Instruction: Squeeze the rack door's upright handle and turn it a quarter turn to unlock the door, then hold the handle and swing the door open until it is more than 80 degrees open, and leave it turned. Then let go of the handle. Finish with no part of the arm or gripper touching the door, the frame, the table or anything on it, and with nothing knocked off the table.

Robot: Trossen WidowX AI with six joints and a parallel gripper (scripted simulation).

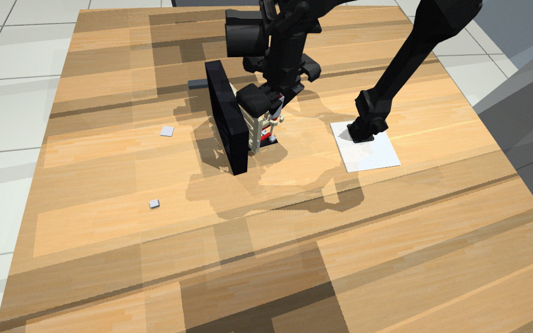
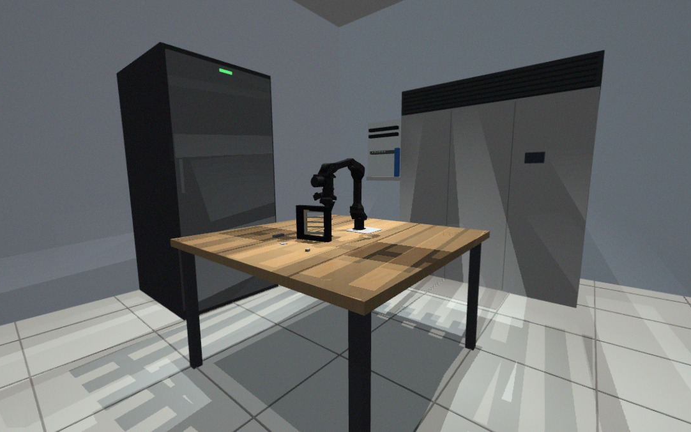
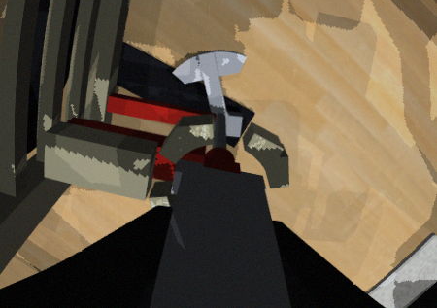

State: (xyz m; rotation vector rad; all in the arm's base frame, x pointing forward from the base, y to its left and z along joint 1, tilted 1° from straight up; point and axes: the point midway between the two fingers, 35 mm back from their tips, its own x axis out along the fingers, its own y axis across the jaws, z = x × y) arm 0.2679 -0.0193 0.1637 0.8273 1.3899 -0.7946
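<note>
While the frame [image 1: 239, 152] [image 2: 300, 222] is standing on the table, the door [image 1: 257, 136] [image 2: 306, 222] [image 3: 104, 43] is apparently starting to swing.

The gripper [image 1: 276, 105] [image 2: 328, 204] [image 3: 217, 228] is clenching the upright handle [image 1: 276, 118] [image 3: 218, 222] on the door's front; opening is seemingly underway, calling for a wider arc, handle kept turned. No lettering is showing legibly.

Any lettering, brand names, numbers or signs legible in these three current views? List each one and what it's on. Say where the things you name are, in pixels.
None can be read in any view.
Dark display panel on the grey cabinet [image 2: 534, 157]: no characters legible.
Green light on the black cabinet [image 2: 225, 71]: a plain lit bar, no text.
White wall unit [image 2: 383, 169]: small green marks, too small to make out.
Arm base [image 1: 360, 133] [image 2: 358, 225]: no label visible.
</note>
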